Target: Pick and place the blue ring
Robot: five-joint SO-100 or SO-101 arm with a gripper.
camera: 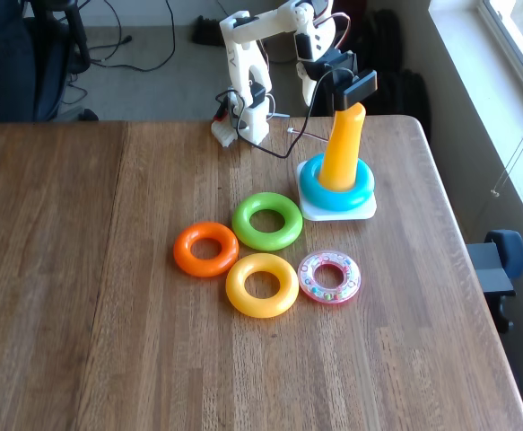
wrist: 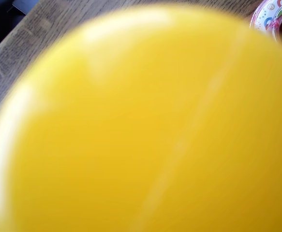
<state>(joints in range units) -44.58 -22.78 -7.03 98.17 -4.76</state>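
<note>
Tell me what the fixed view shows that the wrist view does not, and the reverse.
Fixed view alone: the blue ring seated around the yellow-orange peg on its white base, the green ring, orange ring and yellow ring lying on the wooden table, and the white arm with its gripper just above the peg's top.

Wrist view alone: a blurred yellow surface very close to the lens; what it is cannot be told.

Both share: the table's wood grain and the pink patterned ring.
</note>
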